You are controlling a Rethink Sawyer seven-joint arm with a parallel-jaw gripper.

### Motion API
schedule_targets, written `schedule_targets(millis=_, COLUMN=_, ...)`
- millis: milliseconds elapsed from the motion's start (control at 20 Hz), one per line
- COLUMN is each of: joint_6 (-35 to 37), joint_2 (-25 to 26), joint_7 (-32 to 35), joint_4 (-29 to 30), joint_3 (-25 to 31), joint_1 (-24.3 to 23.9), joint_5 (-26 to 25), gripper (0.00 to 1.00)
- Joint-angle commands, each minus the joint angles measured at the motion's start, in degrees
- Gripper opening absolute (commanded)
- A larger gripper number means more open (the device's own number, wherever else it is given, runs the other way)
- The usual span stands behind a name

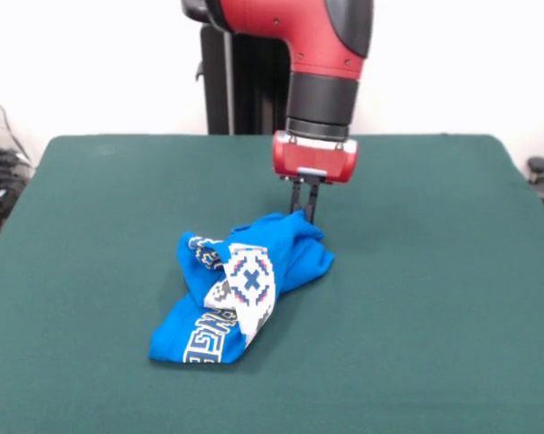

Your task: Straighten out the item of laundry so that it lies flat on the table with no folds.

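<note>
Blue T-shirt [245,294] lay crumpled a little left of the middle of the green table [435,271], bunched and folded over itself rather than flat. Its long axis ran on a diagonal, from the near left, where the white lettering showed along the hem, up to the far right, where a rumpled hump of cloth rose. A white band with a pixel pattern draped across its middle. My pincer [305,204] hung at a tilt from my red wrist, its dark fingers drawn close together at the hump's far edge. I could not tell whether they pinched the cloth or merely touched it.
</note>
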Motion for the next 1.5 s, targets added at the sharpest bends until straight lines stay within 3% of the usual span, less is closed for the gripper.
schedule_targets(millis=50, joint_6=2.0, joint_2=-0.6, joint_7=16.7, joint_4=2.0, joint_3=6.4, joint_1=2.1, joint_5=3.4, gripper=0.00)
schedule_targets(millis=250, joint_6=10.4, joint_2=-5.3, joint_7=16.9, joint_4=4.2, joint_3=4.1, joint_1=4.6, joint_5=9.0, gripper=0.00)
schedule_targets(millis=500, joint_6=25.0, joint_2=-12.1, joint_7=14.4, joint_4=3.9, joint_3=-2.6, joint_1=10.3, joint_5=15.5, gripper=0.00)
schedule_targets(millis=1050, joint_6=43.6, joint_2=-19.2, joint_7=11.7, joint_4=-2.1, joint_3=-6.9, joint_1=9.1, joint_5=12.9, gripper=0.00)
schedule_targets(millis=1500, joint_6=60.0, joint_2=-26.2, joint_7=9.4, joint_4=-7.7, joint_3=-5.1, joint_1=3.4, joint_5=11.6, gripper=0.00)
